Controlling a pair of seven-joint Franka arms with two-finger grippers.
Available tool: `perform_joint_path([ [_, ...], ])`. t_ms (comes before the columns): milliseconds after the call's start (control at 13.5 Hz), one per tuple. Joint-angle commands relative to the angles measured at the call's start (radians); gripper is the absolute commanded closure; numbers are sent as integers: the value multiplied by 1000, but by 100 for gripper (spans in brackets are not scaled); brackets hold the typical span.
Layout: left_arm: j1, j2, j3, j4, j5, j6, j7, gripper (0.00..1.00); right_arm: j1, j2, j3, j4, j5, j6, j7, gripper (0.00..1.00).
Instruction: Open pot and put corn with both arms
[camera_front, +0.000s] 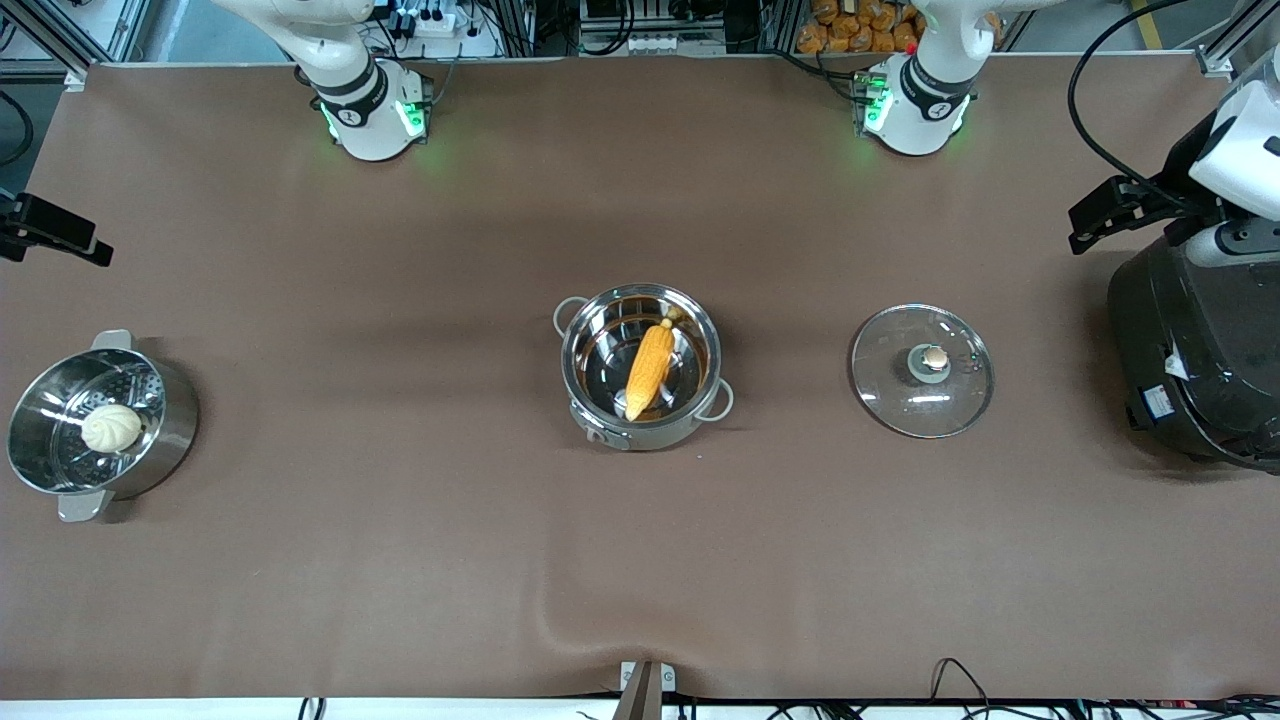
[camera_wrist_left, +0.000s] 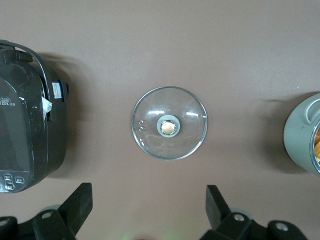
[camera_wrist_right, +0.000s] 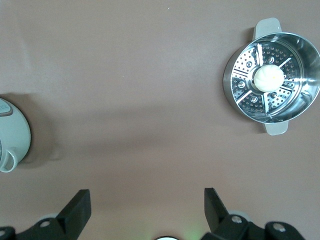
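Note:
The steel pot (camera_front: 641, 367) stands open at the middle of the table, with the yellow-orange corn (camera_front: 649, 371) lying inside it. Its glass lid (camera_front: 921, 370) lies flat on the table beside it, toward the left arm's end. The left wrist view shows the lid (camera_wrist_left: 169, 129) and the pot's edge (camera_wrist_left: 304, 134). My left gripper (camera_wrist_left: 148, 192) is open and empty, high over the table by the lid. My right gripper (camera_wrist_right: 146, 196) is open and empty, high over bare table between the pot's edge (camera_wrist_right: 12, 135) and the steamer. Both grippers show in the front view.
A steel steamer pot (camera_front: 165, 412) holding a white bun (camera_front: 111, 427) stands at the right arm's end; it also shows in the right wrist view (camera_wrist_right: 272, 76). A large black rice cooker (camera_front: 1195, 355) stands at the left arm's end, also in the left wrist view (camera_wrist_left: 25, 135).

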Motion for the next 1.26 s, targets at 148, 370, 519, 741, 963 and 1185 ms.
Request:
perform_joint_path([
  [148,1,-5,-3,17,7,2,20,0,-19,-20,9,-18,-3,5,-14,0],
  [370,1,-4,-3,20,6,6,20,0,-19,-21,11,-27,-11,22,-16,0],
  [519,9,-1,-2,19,4,19,15,0,-16,-21,13,-26,-11,27,-14,0],
  [741,10,4,4,19,-3,19,21,0,-13,-20,16,-26,3,25,-15,0],
  [963,21,6,1,23,-5,17,18,0,21,-18,23,-23,5,27,-51,0],
  [1185,47,9,-3,24,-26,17,21,0,21,-18,23,-24,5,27,-51,0],
])
